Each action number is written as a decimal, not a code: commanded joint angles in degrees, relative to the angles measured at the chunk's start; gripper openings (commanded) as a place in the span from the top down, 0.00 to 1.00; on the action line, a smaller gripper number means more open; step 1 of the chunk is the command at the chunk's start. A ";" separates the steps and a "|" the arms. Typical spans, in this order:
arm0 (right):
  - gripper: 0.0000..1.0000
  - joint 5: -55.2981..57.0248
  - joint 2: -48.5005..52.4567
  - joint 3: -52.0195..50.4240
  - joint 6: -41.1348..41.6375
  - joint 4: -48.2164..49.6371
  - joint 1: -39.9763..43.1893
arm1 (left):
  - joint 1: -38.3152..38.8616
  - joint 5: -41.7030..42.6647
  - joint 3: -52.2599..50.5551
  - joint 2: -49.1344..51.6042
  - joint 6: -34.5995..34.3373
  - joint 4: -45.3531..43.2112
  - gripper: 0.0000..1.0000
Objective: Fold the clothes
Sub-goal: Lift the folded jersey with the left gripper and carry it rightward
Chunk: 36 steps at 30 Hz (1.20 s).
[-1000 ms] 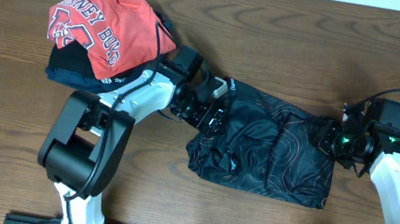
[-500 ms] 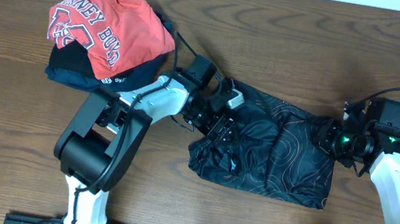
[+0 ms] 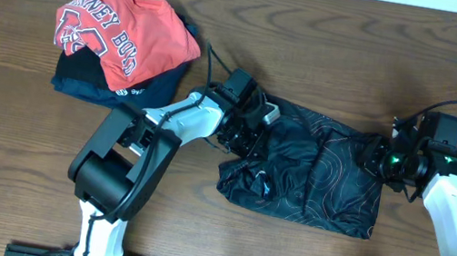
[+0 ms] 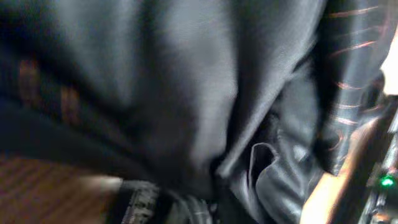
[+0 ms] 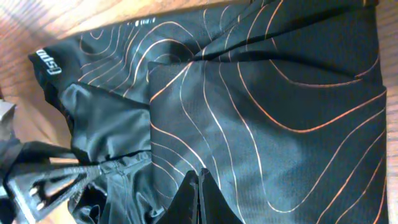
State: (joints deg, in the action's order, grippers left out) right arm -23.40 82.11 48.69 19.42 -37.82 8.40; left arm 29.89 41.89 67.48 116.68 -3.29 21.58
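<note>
The clothes, a black jersey (image 3: 318, 174) with thin wavy lines, lie crumpled right of the table's centre. My left gripper (image 3: 252, 136) is sunk into the jersey's bunched left edge and shut on the fabric. In the left wrist view, dark blurred cloth (image 4: 186, 93) fills the frame right up to the jaws. My right gripper (image 3: 378, 157) sits at the jersey's upper right edge. In the right wrist view its fingers (image 5: 199, 190) are pressed together over the line-patterned cloth (image 5: 280, 93), with nothing seen between them.
A red T-shirt (image 3: 125, 29) with white lettering lies on a folded navy garment (image 3: 84, 82) at the back left, close to my left arm. Bare wooden table (image 3: 359, 57) surrounds the jersey.
My left gripper slid right into the jersey's left edge and closed from wide open onto the fabric, bunching that edge slightly rightwards. The right arm stayed put.
</note>
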 commanded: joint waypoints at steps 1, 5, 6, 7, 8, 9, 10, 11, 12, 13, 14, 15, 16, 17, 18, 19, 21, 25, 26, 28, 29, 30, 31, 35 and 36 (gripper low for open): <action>0.99 0.90 -1.64 0.63 -1.27 0.35 2.25 | -0.44 -3.02 -1.14 1.25 -1.84 0.44 0.94; 0.99 0.90 -4.55 1.36 -1.27 0.11 5.90 | -2.56 -5.60 0.37 -1.11 -1.95 4.09 0.94; 0.99 0.90 -5.60 1.38 -1.27 0.11 7.08 | -3.26 -6.88 1.29 -2.10 -1.86 5.97 0.94; 0.99 0.90 -6.56 1.38 -1.27 0.11 8.09 | -3.85 -8.04 2.12 -3.10 -1.42 7.65 0.94; 0.99 0.90 -7.65 1.36 -1.25 0.09 9.27 | -4.46 -9.11 3.04 -4.11 -0.83 9.29 0.95; 0.99 0.90 -8.57 1.36 -1.22 0.07 10.21 | -5.11 -9.81 4.17 -5.38 0.28 11.19 0.94; 0.99 0.90 -9.42 1.38 -1.22 0.07 11.04 | -5.64 -10.23 5.27 -6.54 1.27 12.98 0.94; 0.99 0.90 -10.36 1.36 -1.22 0.09 11.89 | -6.16 -11.41 6.67 -7.87 1.77 15.23 0.94; 0.99 0.90 -11.21 1.36 -1.22 0.09 12.57 | -6.43 -12.87 8.13 -9.03 2.32 17.31 0.94; 0.99 0.90 -11.85 1.36 -1.25 0.09 13.07 | -6.43 -13.79 9.44 -9.92 2.89 18.97 0.94; 0.99 0.90 -12.50 1.36 -1.22 0.09 13.46 | -6.40 -14.43 10.78 -10.58 3.30 20.55 0.94; 0.99 0.92 -13.05 1.36 -1.25 0.11 13.75 | -6.03 -14.56 12.22 -11.15 3.52 21.97 0.94; 0.99 0.92 -13.40 1.36 -1.22 0.15 13.90 | -5.55 -14.53 13.18 -11.39 3.45 22.84 0.94; 0.99 0.90 -13.75 1.38 -1.22 0.35 13.97 | -4.74 -14.56 13.94 -11.50 3.15 23.54 0.94; 0.99 0.90 -13.97 1.36 -1.18 0.50 13.99 | -4.02 -14.53 14.23 -11.52 2.58 23.85 0.94; 0.99 0.90 -14.03 1.36 -1.01 0.61 13.99 | -2.80 -14.51 14.25 -11.52 1.05 23.91 0.94; 0.99 0.90 -14.01 1.36 -1.01 0.70 13.97 | 0.15 -14.56 14.23 -11.45 -0.98 24.24 0.94; 0.99 0.90 -14.01 1.36 -1.03 0.57 13.97 | 7.23 -14.60 14.25 -11.45 -3.41 22.64 0.94; 0.99 0.90 -14.01 1.36 -1.03 0.57 13.97 | 9.05 -15.13 14.25 -11.45 -4.24 22.12 0.94; 0.99 0.87 -14.01 1.36 -1.03 0.57 13.97 | 13.03 -18.05 14.25 -11.45 -5.73 21.33 0.94; 0.99 0.90 -14.01 1.36 -1.03 0.55 13.97 | 14.88 -19.69 14.25 -11.45 -5.86 20.94 0.94; 0.99 0.90 -13.99 1.36 -1.03 0.57 13.97 | 16.96 -21.66 14.25 -11.45 -5.86 20.52 0.94; 0.99 0.90 -13.97 1.36 -1.03 0.57 13.97 | 18.64 -23.21 14.25 -11.45 -5.86 20.06 0.94; 0.99 0.87 -13.97 1.36 -1.03 0.48 13.75 | 24.79 -30.71 14.23 -11.02 -5.81 17.73 0.94; 0.99 0.90 -13.97 1.36 -1.03 0.46 13.70 | 25.92 -32.41 14.23 -10.67 -5.81 17.22 0.94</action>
State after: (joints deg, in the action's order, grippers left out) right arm -22.35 68.84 48.97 18.98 -37.41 21.80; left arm 53.21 17.37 81.58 105.08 -8.12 39.55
